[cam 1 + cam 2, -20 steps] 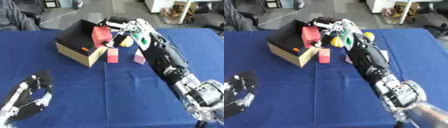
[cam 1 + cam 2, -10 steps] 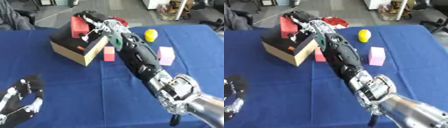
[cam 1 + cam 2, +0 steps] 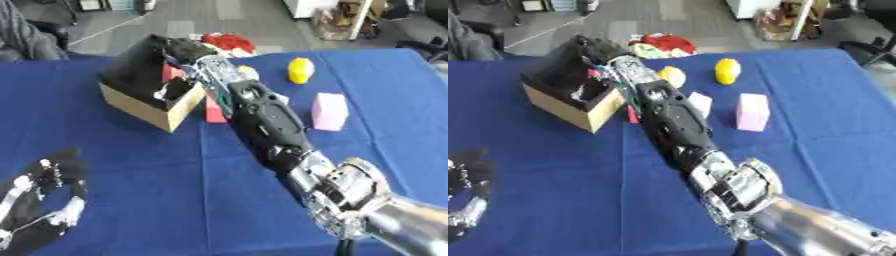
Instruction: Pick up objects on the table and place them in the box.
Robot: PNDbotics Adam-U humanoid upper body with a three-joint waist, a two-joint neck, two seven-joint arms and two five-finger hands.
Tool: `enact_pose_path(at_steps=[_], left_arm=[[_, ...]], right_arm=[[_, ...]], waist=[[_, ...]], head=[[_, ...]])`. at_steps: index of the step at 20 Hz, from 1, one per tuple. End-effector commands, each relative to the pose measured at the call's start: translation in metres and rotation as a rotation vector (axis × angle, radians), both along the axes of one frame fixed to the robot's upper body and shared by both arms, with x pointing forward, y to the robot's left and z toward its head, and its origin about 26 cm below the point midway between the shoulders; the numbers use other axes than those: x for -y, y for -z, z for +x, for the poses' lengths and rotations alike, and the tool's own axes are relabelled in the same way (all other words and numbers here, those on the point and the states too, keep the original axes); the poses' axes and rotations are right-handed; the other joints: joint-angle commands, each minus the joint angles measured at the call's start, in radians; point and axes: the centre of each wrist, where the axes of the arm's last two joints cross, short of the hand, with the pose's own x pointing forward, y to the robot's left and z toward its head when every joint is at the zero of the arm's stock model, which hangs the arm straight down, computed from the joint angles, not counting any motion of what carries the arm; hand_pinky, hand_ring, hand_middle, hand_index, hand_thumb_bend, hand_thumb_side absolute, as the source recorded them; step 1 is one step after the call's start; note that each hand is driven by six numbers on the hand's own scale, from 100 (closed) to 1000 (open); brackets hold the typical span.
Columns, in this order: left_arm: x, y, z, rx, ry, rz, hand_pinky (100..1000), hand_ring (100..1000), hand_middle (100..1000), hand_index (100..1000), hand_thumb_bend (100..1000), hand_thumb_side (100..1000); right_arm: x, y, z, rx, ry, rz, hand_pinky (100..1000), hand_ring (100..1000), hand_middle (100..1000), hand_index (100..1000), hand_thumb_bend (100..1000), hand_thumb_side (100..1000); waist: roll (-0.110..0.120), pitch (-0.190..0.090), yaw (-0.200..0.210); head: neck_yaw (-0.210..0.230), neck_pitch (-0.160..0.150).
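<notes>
An open cardboard box stands at the left middle of the blue table. My right arm reaches from the lower right, and my right hand is down in the box's opening. Its fingers are spread open beside a red block, which shows only as a small patch inside the box. On the table lie a pink block, a yellow object, a second yellowish object, a pale pink block and a red block against the box. My left hand rests open at the lower left.
A red and white heap lies at the table's far edge behind the box. Chairs and office furniture stand beyond the table. Bare blue cloth stretches across the near half between my two arms.
My right hand has carried the red block across the box's opening. The whole picture has shifted, so the camera moved.
</notes>
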Motion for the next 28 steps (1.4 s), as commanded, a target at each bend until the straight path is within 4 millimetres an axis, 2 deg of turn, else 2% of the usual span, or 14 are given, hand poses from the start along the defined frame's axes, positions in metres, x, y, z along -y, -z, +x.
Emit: enact_pose_path(at_steps=[1,3,4,8,10,14,15,16,19,23,28], left_arm=[[0.0,-0.008,0.001,0.026,0.004,-0.006,732,656,659,868,100,153],[-0.002,-0.008,0.001,0.027,-0.004,-0.003,732,656,659,868,100,152],[-0.003,-0.007,0.0,0.027,-0.008,0.0,733,656,659,868,100,152],[-0.007,-0.006,-0.001,0.023,-0.026,0.011,733,655,659,868,100,153],[-0.008,-0.006,-0.001,0.025,-0.031,0.012,733,656,659,868,100,153],[-0.01,-0.005,-0.001,0.023,-0.039,0.016,733,656,659,868,100,152],[-0.011,-0.005,-0.001,0.022,-0.042,0.016,733,656,659,868,100,152],[-0.011,-0.004,-0.001,0.022,-0.043,0.016,733,656,659,868,100,152],[-0.011,-0.004,-0.001,0.022,-0.044,0.015,733,656,659,868,100,151],[-0.011,-0.004,-0.001,0.023,-0.047,0.014,733,656,659,868,100,151],[-0.01,-0.004,-0.001,0.023,-0.043,0.012,733,655,659,868,100,150]], right_arm=[[0.0,-0.032,0.0,0.116,-0.045,0.03,942,884,938,996,460,423],[0.009,-0.047,0.0,0.129,-0.1,0.087,929,852,875,985,389,402],[0.015,-0.053,-0.001,0.113,-0.141,0.113,928,846,860,983,363,410],[0.047,-0.076,-0.007,0.005,-0.276,0.194,916,810,820,973,245,347],[0.063,-0.079,-0.008,-0.048,-0.305,0.239,916,806,813,969,241,345],[0.091,-0.062,-0.003,-0.199,-0.249,0.22,921,818,823,970,237,391],[0.097,-0.055,-0.002,-0.235,-0.222,0.216,920,816,820,969,230,289],[0.101,-0.048,0.0,-0.263,-0.198,0.218,920,815,820,969,229,398],[0.111,-0.025,0.004,-0.334,-0.125,0.221,921,823,832,977,237,414],[0.112,-0.001,0.006,-0.404,-0.068,0.145,940,870,903,999,300,432],[0.103,0.012,0.006,-0.396,-0.033,0.032,969,925,975,1000,368,422]], waist=[[0.005,0.004,-0.006],[0.001,0.003,-0.015],[-0.001,0.003,-0.02],[-0.005,0.002,-0.041],[-0.004,0.003,-0.048],[-0.003,0.002,-0.06],[-0.002,0.0,-0.061],[-0.001,-0.001,-0.063],[0.002,-0.002,-0.064],[0.004,-0.004,-0.062],[0.007,-0.005,-0.061]], head=[[0.003,0.004],[0.007,0.004],[0.011,0.004],[0.022,0.004],[0.026,0.004],[0.034,0.004],[0.036,0.004],[0.038,0.004],[0.041,0.004],[0.041,0.004],[0.038,0.004]])
